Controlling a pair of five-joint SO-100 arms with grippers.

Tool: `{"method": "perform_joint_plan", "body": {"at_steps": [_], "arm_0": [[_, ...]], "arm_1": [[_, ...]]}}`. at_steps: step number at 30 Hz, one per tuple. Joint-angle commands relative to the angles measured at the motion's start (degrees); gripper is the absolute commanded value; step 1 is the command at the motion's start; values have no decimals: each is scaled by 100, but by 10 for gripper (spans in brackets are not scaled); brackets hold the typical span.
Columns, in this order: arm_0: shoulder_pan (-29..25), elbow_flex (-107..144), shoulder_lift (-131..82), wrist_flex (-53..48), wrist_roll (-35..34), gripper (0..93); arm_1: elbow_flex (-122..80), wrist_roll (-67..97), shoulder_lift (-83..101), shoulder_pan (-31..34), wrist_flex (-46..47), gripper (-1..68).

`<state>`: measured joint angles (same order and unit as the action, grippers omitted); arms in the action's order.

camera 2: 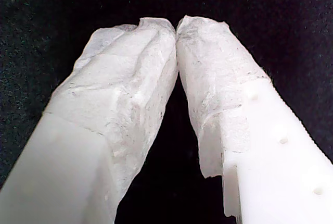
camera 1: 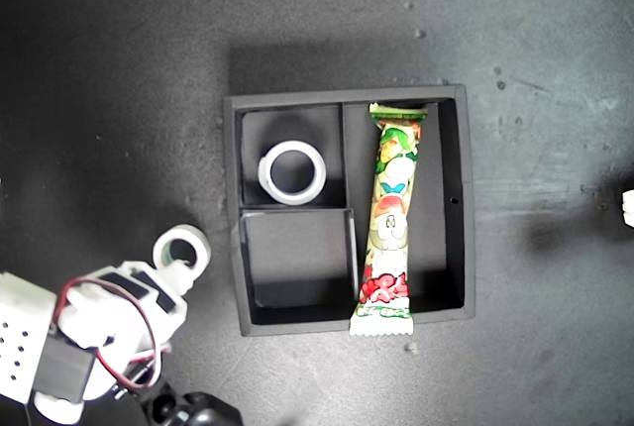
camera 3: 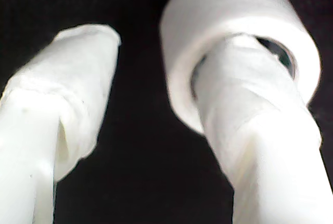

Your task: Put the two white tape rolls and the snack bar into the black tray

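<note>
The black tray [camera 1: 467, 248] lies in the middle of the exterior view. One white tape roll [camera 1: 292, 171] lies flat in its upper small compartment. The snack bar [camera 1: 390, 213] fills the long compartment, its lower end resting over the tray's rim. The other white tape roll [camera 1: 181, 247] [camera 3: 234, 21] is outside the tray, toward the exterior view's lower left. My second gripper [camera 1: 179, 260] [camera 3: 148, 52] is open, one finger threaded through that roll's hole and the other finger apart from it. My first gripper [camera 2: 176, 26] is shut on nothing, over dark surface.
The tray's lower small compartment [camera 1: 297, 258] holds nothing. The second arm's white body with red wires [camera 1: 89, 337] fills the exterior view's lower left corner. A small white part [camera 1: 628, 208] pokes in at the exterior view's right edge. Dark matte tabletop [camera 1: 119, 69] surrounds the tray.
</note>
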<state>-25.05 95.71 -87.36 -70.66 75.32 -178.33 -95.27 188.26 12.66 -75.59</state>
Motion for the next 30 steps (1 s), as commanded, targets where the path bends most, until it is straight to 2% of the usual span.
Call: {"method": "perform_joint_plan", "body": {"at_steps": [1,10,15,19,23,27,30], "arm_0": [[70,-149,70,-9,18,121],[281,-79,527,229,-97,131],[360,-53,1239,826,220,113],[387,-413,1652,686,448,1],[396,-369,1591,694,483,0],[290,-448,1318,563,448,0],[158,-738,993,-9,448,0]], "arm_1": [[-70,88,-18,62,-53,-4],[-70,44,-18,185,-53,-4],[-70,-35,-18,185,-35,-4],[-70,-9,-18,255,-35,-2],[-70,1143,18,343,-149,0],[-70,1143,62,835,-167,0],[-70,703,62,765,-176,0]]}}
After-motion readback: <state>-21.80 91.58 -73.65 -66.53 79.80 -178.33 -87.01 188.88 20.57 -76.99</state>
